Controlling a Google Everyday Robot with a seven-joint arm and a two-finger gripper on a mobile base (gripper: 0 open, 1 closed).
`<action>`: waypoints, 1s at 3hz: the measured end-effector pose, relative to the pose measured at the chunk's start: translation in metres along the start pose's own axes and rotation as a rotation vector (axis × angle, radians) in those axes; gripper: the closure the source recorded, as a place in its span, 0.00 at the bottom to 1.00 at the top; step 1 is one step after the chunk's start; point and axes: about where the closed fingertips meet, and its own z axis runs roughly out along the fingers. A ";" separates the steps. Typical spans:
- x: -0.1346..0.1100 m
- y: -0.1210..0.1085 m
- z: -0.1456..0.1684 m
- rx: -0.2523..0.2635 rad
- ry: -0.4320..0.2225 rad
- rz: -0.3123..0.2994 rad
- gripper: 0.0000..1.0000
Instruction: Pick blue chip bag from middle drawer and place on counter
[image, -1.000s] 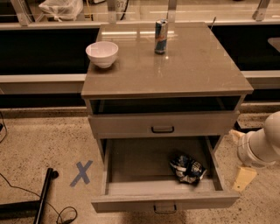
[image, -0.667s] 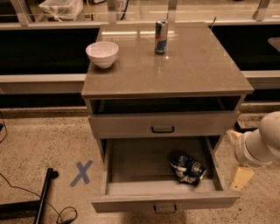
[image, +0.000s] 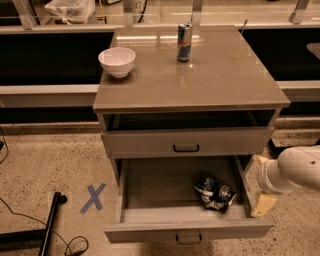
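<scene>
Lying crumpled in the pulled-out middle drawer (image: 150, 187), toward its right front corner, is the blue chip bag (image: 215, 193). The pincer (image: 263, 183) hangs on its white arm just outside the drawer's right wall, level with the bag and not touching it; it is wide open. Up on the desk (image: 210, 80) stand a white bowl (image: 117, 61) and a slim can (image: 184, 42), well apart.

Dark blue chip bag (image: 214, 192) with white-and-black markings, grey-tan middle drawer (image: 160, 185), grey-brown counter (image: 210, 80), cream tool (image: 262, 183) beside drawer's right wall
</scene>
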 end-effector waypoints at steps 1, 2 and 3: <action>-0.007 -0.002 0.042 -0.014 -0.102 0.021 0.00; -0.030 0.005 0.080 -0.086 -0.269 0.079 0.00; -0.050 0.016 0.119 -0.145 -0.374 0.126 0.00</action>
